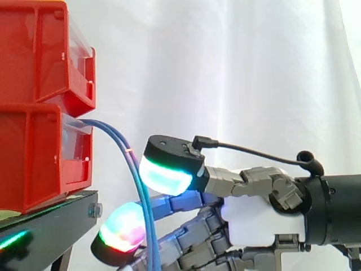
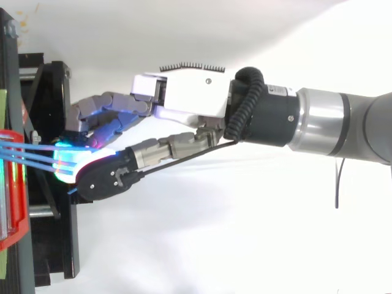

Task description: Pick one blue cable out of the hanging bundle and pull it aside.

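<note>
The hand's (image 2: 184, 92) curled fingers (image 1: 121, 228) grasp thin, smooth blue cables (image 1: 141, 195) arcing from the boxy red plastic bin (image 1: 39, 164) at nine o'clock; the top view separates the strands.

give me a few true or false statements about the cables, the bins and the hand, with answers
1. The blue cables come out of the lower red bin. True.
2. The arm enters the side view from the left. False: it comes in from the right.
3. The upper red bin sits on the lower one, over a black stand. True.
4. The hand hangs above both bins. False: it is low, by the cables, well below the upper bin.
5. The cables run straight up from the bin. False: they arc out and droop downward.
</note>
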`<state>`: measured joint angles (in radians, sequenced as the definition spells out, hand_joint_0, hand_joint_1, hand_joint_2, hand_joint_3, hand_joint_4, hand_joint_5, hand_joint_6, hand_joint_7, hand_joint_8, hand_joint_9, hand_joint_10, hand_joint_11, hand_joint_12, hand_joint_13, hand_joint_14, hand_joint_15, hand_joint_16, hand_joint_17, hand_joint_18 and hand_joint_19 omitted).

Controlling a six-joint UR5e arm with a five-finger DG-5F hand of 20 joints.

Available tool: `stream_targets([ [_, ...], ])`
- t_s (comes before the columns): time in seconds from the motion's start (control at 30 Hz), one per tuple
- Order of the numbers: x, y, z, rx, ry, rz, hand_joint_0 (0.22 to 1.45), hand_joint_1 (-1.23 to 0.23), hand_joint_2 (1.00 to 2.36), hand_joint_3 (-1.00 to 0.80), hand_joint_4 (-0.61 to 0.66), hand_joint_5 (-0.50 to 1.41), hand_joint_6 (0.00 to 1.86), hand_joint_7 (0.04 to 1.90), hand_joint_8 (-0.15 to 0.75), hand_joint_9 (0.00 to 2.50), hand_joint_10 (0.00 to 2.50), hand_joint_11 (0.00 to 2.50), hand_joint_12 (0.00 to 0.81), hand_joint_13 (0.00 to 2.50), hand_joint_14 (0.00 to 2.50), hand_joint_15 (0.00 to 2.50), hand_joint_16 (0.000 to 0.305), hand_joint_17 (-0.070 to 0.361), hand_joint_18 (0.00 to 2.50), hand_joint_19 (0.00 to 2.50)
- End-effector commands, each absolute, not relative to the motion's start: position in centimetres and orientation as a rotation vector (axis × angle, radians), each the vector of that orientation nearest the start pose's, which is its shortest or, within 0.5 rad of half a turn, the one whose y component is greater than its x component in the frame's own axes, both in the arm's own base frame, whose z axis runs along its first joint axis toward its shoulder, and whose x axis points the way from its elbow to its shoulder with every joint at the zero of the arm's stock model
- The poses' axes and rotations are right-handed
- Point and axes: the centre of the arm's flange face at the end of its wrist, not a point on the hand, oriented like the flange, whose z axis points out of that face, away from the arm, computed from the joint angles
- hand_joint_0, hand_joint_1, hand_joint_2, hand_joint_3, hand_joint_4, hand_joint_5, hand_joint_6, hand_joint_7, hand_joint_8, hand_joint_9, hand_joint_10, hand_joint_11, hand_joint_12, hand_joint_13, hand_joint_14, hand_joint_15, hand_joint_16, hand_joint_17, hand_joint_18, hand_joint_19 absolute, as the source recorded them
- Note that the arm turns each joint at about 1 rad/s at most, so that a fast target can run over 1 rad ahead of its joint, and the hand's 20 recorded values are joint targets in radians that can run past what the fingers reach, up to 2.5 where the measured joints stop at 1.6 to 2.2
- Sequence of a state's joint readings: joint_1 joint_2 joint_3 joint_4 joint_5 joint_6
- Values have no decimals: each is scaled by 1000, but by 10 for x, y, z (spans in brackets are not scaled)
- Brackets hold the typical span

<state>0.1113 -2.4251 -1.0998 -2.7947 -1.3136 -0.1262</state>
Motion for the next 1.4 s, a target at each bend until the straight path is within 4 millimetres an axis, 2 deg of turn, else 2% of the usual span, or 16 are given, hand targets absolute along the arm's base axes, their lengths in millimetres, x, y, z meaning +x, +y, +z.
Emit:
stream_targets([
  [0.0,786,-79,207,1208,1191,975,536,-500,1000,-491,268,-112,503,1133,329,656,7,219,371,393,7,198,56,126,396,474],
  [0.23,784,-84,214,1207,1195,961,547,-522,1002,-476,212,-88,518,1277,331,670,8,228,368,411,8,199,55,124,411,465],
  [0.33,784,-85,222,1200,1188,963,566,-553,1006,-434,203,-102,616,1151,329,685,8,237,362,421,7,200,54,122,419,457],
  [0.4,784,-85,222,1201,1186,965,587,-595,1011,-368,184,-126,741,1000,330,692,8,234,359,427,7,195,53,120,430,458],
  [0.47,785,-86,227,1201,1185,964,588,-599,1015,-295,152,-138,771,1033,332,690,8,244,360,429,7,190,53,119,438,457],
  [0.57,786,-87,231,1209,1189,958,581,-669,1017,-213,168,-176,873,903,334,685,11,278,361,433,8,205,53,120,445,463],
  [0.67,785,-88,236,1223,1206,945,586,-723,1019,-156,134,-181,881,960,333,682,10,305,359,438,7,205,53,120,459,459],
  [0.83,781,-88,237,1253,1249,919,641,-862,1018,-219,134,-209,921,872,326,658,11,340,361,445,8,206,53,119,487,439],
  [0.9,781,-88,237,1256,1254,916,667,-900,1007,-406,162,-209,919,865,323,660,11,363,360,453,8,202,52,118,506,433],
  [0.97,781,-90,237,1257,1253,915,654,-868,1000,-500,165,-201,918,860,323,694,12,368,358,476,8,206,52,116,523,443],
  [1.07,780,-90,239,1258,1249,919,578,-792,1000,-500,169,-188,911,877,334,730,11,367,362,488,9,223,52,118,534,456],
  [1.1,780,-90,241,1258,1247,918,522,-663,1000,-500,182,-174,897,909,353,755,13,367,373,499,8,230,55,124,542,461],
  [1.17,780,-90,247,1253,1240,920,515,-548,1000,-500,173,-165,889,900,359,777,11,357,377,504,8,239,56,125,534,481],
  [1.2,779,-90,248,1251,1242,918,524,-444,1000,-500,159,-157,879,923,361,798,11,356,374,504,9,242,56,125,517,496],
  [1.3,779,-90,251,1250,1241,919,554,-373,1000,-500,143,-150,867,935,356,811,11,347,367,510,9,253,54,122,500,513],
  [1.37,777,-90,256,1253,1243,915,575,-401,1003,-453,145,-150,865,937,353,816,11,345,365,513,11,258,53,120,494,517],
])
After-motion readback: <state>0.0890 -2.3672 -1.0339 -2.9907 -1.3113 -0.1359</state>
